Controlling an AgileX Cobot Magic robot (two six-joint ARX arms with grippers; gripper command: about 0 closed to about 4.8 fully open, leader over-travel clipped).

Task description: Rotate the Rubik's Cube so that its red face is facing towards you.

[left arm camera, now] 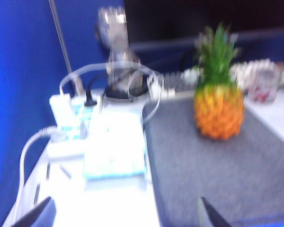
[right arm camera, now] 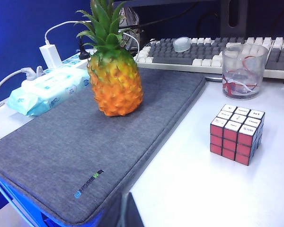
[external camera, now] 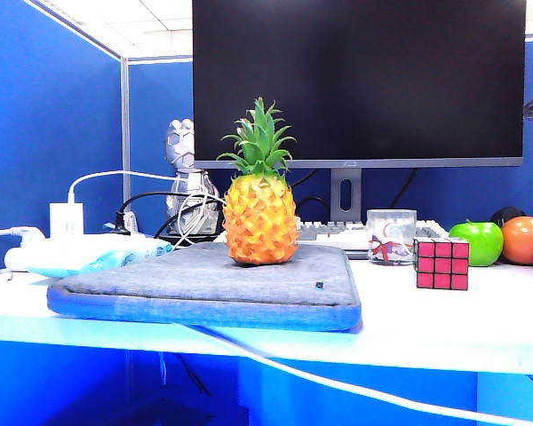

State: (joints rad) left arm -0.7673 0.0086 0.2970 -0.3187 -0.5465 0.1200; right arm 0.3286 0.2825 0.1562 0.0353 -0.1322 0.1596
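While standing on bare white table point(external camera: 480, 328) right of the grey sleeve pad point(external camera: 204, 288), clear of the pad's edge, Rubik's Cube point(external camera: 442, 264) shows its red face point(external camera: 443, 264) squarely to the exterior camera. Seen from the right wrist view: white squares on top, cube apart from the glass cup point(right arm camera: 244, 71) behind it, keyboard point(right arm camera: 203, 52) farther back. Open table all along the cube's near side out to the front edge; beyond it on the right, a green apple point(external camera: 477, 242) and an orange fruit point(external camera: 525, 240), near but not touching. Toy pineapple point(external camera: 259, 209) upright on the pad, well apart from the cube. Wet-wipes pack point(right arm camera: 47, 90) and power strip with plugs crowding the pad's far left edge. Right gripper point(right arm camera: 124, 213) well above the table, jaws together, holding nothing. Left gripper point(left arm camera: 123, 215) over the left end of the table near the pad's left edge, jaws wide apart with nothing between them, view blurred. Only the right gripper visible in the exterior view, at the far right edge.
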